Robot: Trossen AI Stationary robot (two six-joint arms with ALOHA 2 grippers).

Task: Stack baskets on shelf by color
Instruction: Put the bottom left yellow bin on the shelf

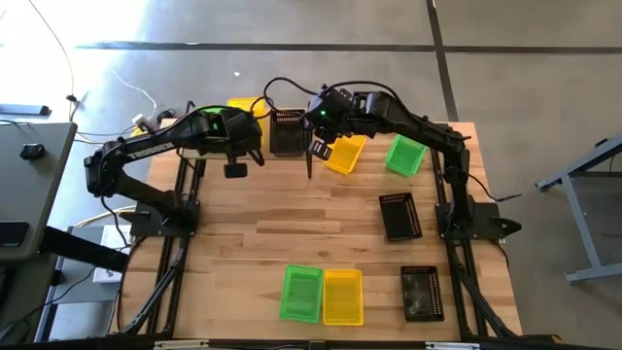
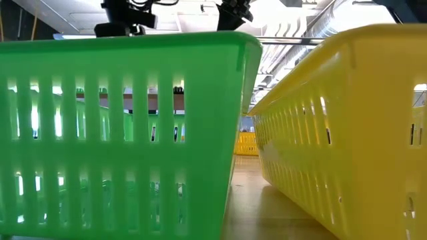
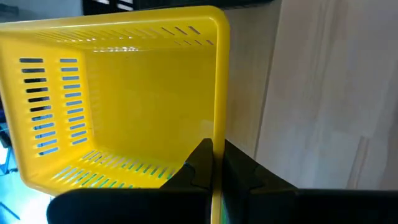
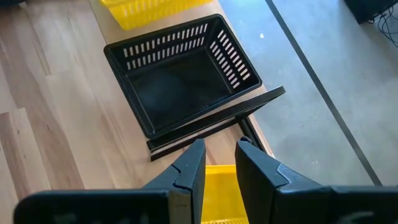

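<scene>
- The left hand [image 3: 216, 149] is closed on the side wall of the rear yellow basket [image 3: 137, 106], one finger inside and one outside, partway along one side of the rim.
- That basket hangs tilted from the pinch, open side turned toward the wrist, with the bare surface [image 1: 292, 224] just past it.
- A side grip lets the basket swing. I would move slowly, level it before lowering, and release only once its base sits flat.
- Just beside this hand, toward the other arm, the rear black basket [image 4: 180, 81] stands upright at the far edge of the surface.
- The right hand [image 4: 219, 149] hovers directly over the skewed yellow basket [image 1: 345, 156]. I cannot tell whether it grips it or only hangs above.
- Ahead of the right hand lies a dark strip [image 4: 217, 121], touching the rear black basket's near side. It may be an edge of the shelf, but I cannot be sure.
- The two yellows belong in one stack, so the sound course is to nest one squarely into the other, long sides aligned, and press down gently until the rims meet.
- The arms are near each other over the rear black basket, so only one should travel at a time.
- Farther out on the right hand's side sit a green basket [image 1: 405, 156] and the mid black basket [image 1: 400, 216].
- Well apart from both hands, at the near edge, a green [image 1: 301, 294] and a yellow [image 1: 342, 297] stand touching, with a black [image 1: 422, 292] near them.
</scene>
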